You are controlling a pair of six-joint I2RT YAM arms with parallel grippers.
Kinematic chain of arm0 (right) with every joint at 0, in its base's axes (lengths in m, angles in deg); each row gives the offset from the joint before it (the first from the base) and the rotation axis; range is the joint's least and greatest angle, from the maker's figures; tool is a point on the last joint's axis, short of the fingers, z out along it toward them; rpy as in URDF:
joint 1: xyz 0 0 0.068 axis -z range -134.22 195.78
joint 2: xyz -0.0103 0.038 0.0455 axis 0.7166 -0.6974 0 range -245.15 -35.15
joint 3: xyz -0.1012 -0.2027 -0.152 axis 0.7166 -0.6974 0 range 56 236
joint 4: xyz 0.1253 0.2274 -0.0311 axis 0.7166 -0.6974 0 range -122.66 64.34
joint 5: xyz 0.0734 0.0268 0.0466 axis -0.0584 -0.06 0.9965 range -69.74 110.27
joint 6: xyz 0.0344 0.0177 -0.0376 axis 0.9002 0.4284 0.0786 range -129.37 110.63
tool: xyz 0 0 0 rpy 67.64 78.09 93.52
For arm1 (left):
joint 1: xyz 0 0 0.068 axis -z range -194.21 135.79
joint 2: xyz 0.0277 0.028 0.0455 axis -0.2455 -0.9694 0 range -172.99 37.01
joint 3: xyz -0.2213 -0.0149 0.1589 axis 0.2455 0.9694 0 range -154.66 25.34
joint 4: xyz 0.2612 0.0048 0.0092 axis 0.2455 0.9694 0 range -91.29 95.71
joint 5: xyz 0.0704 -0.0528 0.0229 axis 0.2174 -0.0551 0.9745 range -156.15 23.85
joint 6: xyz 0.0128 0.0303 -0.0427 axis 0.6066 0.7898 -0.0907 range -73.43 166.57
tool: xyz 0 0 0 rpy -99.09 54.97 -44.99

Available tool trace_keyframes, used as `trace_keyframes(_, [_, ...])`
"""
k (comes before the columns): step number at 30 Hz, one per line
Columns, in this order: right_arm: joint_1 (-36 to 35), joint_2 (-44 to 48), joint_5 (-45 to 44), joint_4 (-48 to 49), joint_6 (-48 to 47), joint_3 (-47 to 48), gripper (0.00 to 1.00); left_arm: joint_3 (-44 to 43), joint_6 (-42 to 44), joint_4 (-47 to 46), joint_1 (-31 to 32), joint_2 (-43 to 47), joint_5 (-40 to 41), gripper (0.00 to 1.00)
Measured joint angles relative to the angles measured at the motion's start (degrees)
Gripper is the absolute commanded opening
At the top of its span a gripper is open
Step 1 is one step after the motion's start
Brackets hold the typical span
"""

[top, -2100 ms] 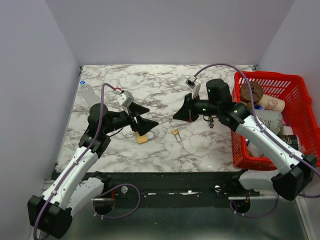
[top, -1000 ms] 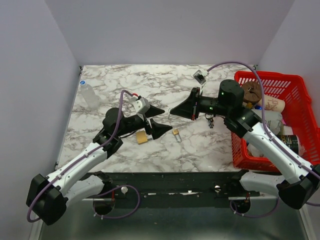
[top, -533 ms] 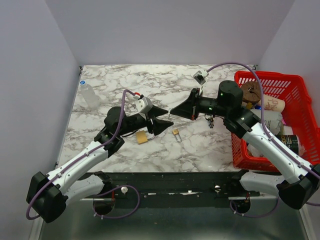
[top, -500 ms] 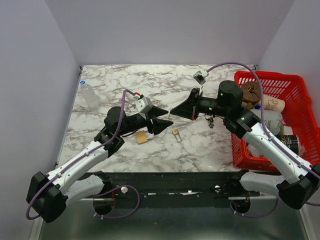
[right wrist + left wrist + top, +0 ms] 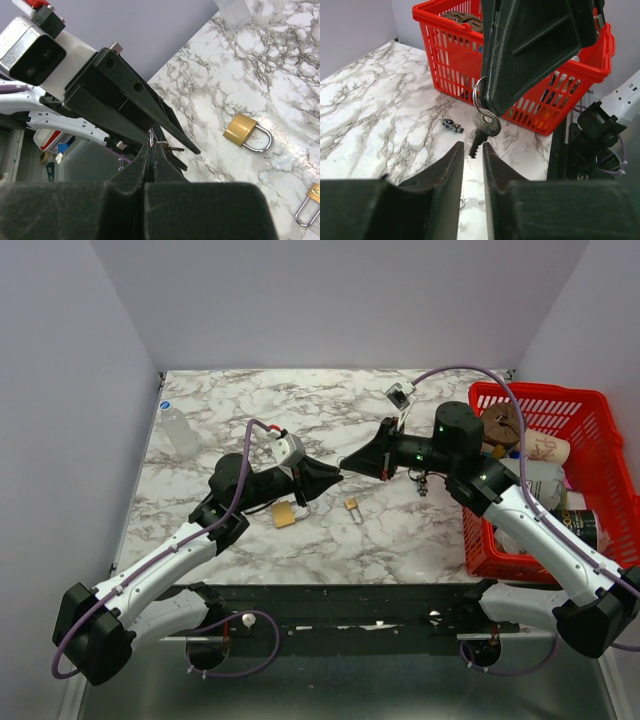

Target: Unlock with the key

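A silver key (image 5: pixel 486 124) hangs on a ring from my right gripper (image 5: pixel 346 465), which is shut on the ring above the table's middle. In the right wrist view the right gripper (image 5: pixel 151 145) is pressed shut with the ring at its tips. My left gripper (image 5: pixel 472 145) points at it, jaws a narrow gap apart, with the key's toothed blade at the mouth of the gap and no visible clamp. From above the left gripper (image 5: pixel 335 480) meets the right one tip to tip. A brass padlock (image 5: pixel 286 515) lies below them, and a smaller padlock (image 5: pixel 352 506) lies to its right.
A red basket (image 5: pixel 530 388) full of items stands at the right edge. A small dark trinket (image 5: pixel 422 485) lies near it on the marble. A clear bottle (image 5: pixel 177 430) stands at the far left.
My left arm has reached right toward the hanging key and its jaws have narrowed from wide open to a slim gap around the blade. The right arm has risen and turned a little.
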Motion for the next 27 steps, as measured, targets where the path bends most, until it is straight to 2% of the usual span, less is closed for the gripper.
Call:
trace_keyframes(6, [0.0, -0.2, -0.9, -0.1, 0.0, -0.9, 0.01, 0.0, 0.9, 0.8, 0.2, 0.0, 0.1, 0.02])
trace_keyframes(13, [0.0, -0.2, -1.4, -0.7, -0.3, -1.7, 0.01, 0.0, 3.2, 4.3, 0.9, 1.0, 0.6, 0.00])
trace_keyframes(15, [0.0, -0.2, -1.6, -1.5, -1.2, -1.7, 0.07, -0.2, 4.0, 5.8, 1.0, 1.2, 0.5, 0.00])
trace_keyframes(16, [0.0, -0.2, -1.9, -2.1, -2.0, -1.7, 0.20, -0.5, 4.7, 7.2, 1.1, 1.3, 0.5, 0.00])
trace_keyframes(18, [0.0, 0.0, -2.8, -3.8, -4.3, -1.6, 0.33, -1.8, 5.9, 10.5, 1.3, 1.3, 0.1, 0.00])
trace_keyframes(19, [-0.1, 0.1, -3.3, -4.9, -5.5, -1.4, 0.45, -2.7, 6.5, 12.7, 1.3, 1.3, -0.5, 0.00])
trace_keyframes(20, [-0.1, 0.3, -3.8, -6.4, -7.0, -1.1, 0.50, -3.2, 6.9, 14.1, 1.4, 1.3, -1.0, 0.00])
trace_keyframes(22, [-0.1, 0.6, -4.6, -9.3, -10.7, -0.3, 0.57, -4.5, 7.6, 17.1, 1.5, 1.3, -2.9, 0.00])
trace_keyframes(27, [-0.2, 1.9, -4.0, -14.9, -19.8, 0.6, 0.56, -5.6, 8.5, 24.4, 1.7, 1.4, -9.4, 0.00])
